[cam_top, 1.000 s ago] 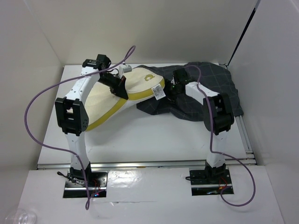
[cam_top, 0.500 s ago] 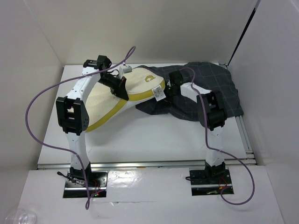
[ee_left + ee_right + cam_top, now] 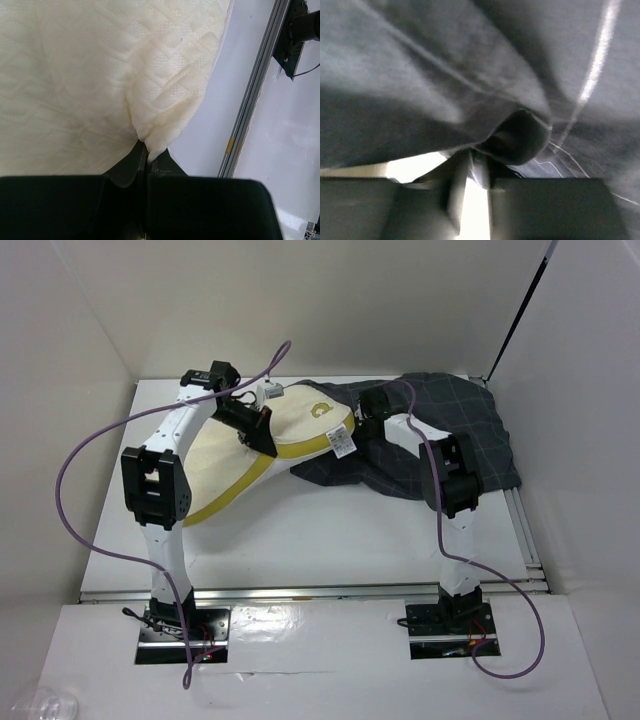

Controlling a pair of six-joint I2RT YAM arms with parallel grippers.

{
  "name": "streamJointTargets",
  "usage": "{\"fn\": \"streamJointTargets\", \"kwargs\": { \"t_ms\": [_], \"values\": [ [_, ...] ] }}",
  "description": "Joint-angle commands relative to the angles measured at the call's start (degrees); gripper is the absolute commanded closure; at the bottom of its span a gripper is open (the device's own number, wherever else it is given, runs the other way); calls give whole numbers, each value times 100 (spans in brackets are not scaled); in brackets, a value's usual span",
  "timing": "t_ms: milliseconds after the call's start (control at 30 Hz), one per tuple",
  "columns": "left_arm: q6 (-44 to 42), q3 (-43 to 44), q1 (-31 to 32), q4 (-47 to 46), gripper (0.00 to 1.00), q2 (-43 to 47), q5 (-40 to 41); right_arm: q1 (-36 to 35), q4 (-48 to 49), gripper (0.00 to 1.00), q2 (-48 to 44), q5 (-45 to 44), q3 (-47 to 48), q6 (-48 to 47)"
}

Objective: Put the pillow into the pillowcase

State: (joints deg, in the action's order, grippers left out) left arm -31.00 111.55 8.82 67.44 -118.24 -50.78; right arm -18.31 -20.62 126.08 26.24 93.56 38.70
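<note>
**Top external view.** The large, soft, cream-white rectangular pillow point(image 3: 235, 455) with yellow piping lies across the left rear of the white table point(image 3: 330, 530). Its right end, bearing a small yellow emblem point(image 3: 320, 408) and a white tag point(image 3: 342, 443), is raised against the dark charcoal-grey pillowcase point(image 3: 460, 425) with its pale grid. The left gripper point(image 3: 262, 432) bears on the pillow's top; the right gripper point(image 3: 368, 426) is at the case's near-left edge. The step in hand appears to be insertion. The next move calls for the mouth to be held open while the pillow end is fed rightward. The opening is not discernible here.

**Left wrist view.** The left gripper point(image 3: 146, 154) has its fingers pressed together, pinching a pucker of quilted pillow point(image 3: 75, 75). A metal rail point(image 3: 252, 105) crosses at the right.

**Right wrist view.** This view is blurred. The right gripper point(image 3: 472, 167) has its fingers drawn close upon a fold of pillowcase point(image 3: 420, 75). How many layers are held cannot be told.
</note>
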Motion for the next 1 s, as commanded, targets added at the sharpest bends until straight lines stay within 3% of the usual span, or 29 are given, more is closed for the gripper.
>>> {"fn": "streamJointTargets", "kwargs": {
  "t_ms": [0,67,233,467,667,967],
  "values": [
    [156,183,76,147,100,20,-529,-50,225,86,83,92,242,68],
    [156,183,76,147,100,20,-467,-50,225,100,154,153,382,16],
    [156,122,76,86,100,73,-415,-50,137,100,128,522,505,-195],
    [472,-168,76,-407,100,73,-239,309,-967,100,-829,927,-143,-1293],
    [727,-168,76,-662,100,-112,-20,775,-1979,100,-1261,1191,-119,-2312],
    [1044,-221,181,-1093,100,-218,368,899,-2701,100,-1666,1673,-188,-2868]
  ]
}}
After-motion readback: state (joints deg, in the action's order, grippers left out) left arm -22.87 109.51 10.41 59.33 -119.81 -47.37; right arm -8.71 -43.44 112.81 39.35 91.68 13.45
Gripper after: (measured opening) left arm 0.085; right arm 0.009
